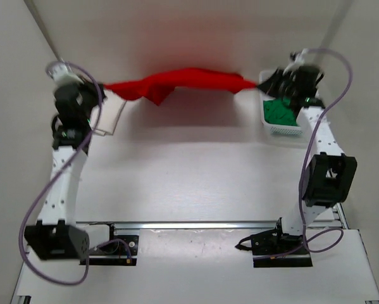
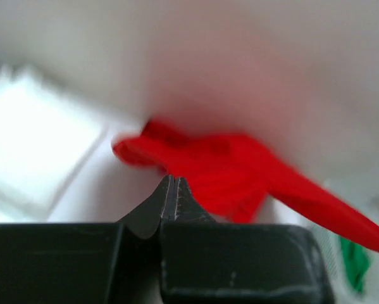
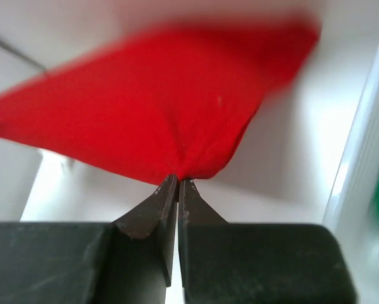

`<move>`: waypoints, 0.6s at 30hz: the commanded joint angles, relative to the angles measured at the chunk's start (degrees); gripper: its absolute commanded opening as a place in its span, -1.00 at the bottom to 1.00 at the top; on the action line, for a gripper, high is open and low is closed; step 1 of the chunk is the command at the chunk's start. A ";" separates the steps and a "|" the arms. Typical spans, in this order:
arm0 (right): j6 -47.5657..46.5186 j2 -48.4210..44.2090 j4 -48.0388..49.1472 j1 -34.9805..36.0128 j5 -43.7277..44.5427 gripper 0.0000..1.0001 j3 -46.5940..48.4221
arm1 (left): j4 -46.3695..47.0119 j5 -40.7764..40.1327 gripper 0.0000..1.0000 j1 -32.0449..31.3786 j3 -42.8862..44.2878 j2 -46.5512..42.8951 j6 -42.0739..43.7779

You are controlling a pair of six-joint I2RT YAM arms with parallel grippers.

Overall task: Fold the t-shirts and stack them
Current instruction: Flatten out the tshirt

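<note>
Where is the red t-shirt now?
Top view: the red t-shirt is stretched at the far side, between the left end effector and the right end effector.

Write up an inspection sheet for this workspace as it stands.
Surface: white table, with the hanging cloth's shadow on it.
Job's things: red t-shirt stretched in the air between both arms; white t-shirt lying flat beside the left arm; green t-shirt bunched in the basket.
Clutter: white lattice basket at far right; nothing else seen.
Grippers: left gripper shut on one end of the red t-shirt; right gripper shut on the other end.
Cables: purple cables loop loosely along both arms.
Surroundings: plain pale walls; nothing else seen.
</note>
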 commanded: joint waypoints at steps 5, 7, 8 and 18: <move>5.64 -17.54 12.15 0.89 5.15 -1.00 -41.58 | -0.51 -5.13 -1.00 -5.81 -36.22 -22.37 -1.51; 7.66 -21.40 12.07 0.10 6.90 -1.00 -50.88 | -2.27 1.91 -1.00 -2.81 -41.05 -24.84 -2.93; 8.98 -22.11 12.33 -0.78 6.74 -1.00 -52.95 | -4.72 2.20 -1.00 -3.07 -41.51 -25.37 -2.94; 13.65 -38.28 11.81 -3.34 4.18 -1.00 -77.39 | -13.53 18.99 -1.00 -3.25 -60.14 -33.62 -4.07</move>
